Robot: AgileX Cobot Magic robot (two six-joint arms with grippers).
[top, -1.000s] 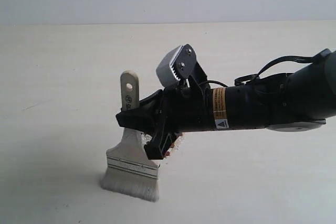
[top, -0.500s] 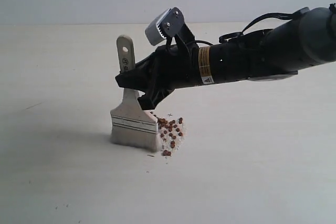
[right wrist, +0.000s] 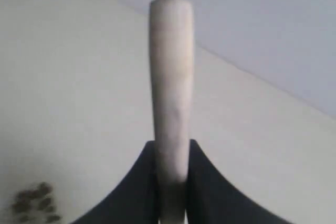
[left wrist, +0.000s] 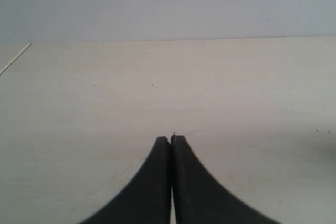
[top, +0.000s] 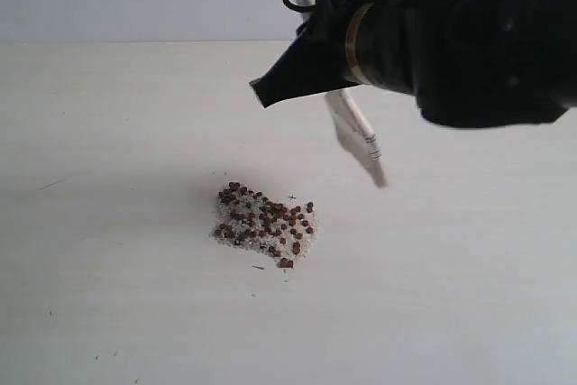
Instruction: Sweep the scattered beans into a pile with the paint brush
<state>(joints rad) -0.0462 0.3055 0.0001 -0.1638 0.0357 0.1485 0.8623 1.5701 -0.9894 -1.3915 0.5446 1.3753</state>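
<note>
Right wrist view: paint brush (right wrist: 170, 77) between jaws

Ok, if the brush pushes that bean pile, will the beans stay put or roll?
The beans look small and round, so a quick push would probably scatter some. The whitish crumbs among them look finer and may lag behind. The table looks smooth and flat, so strays could roll far.
</note>
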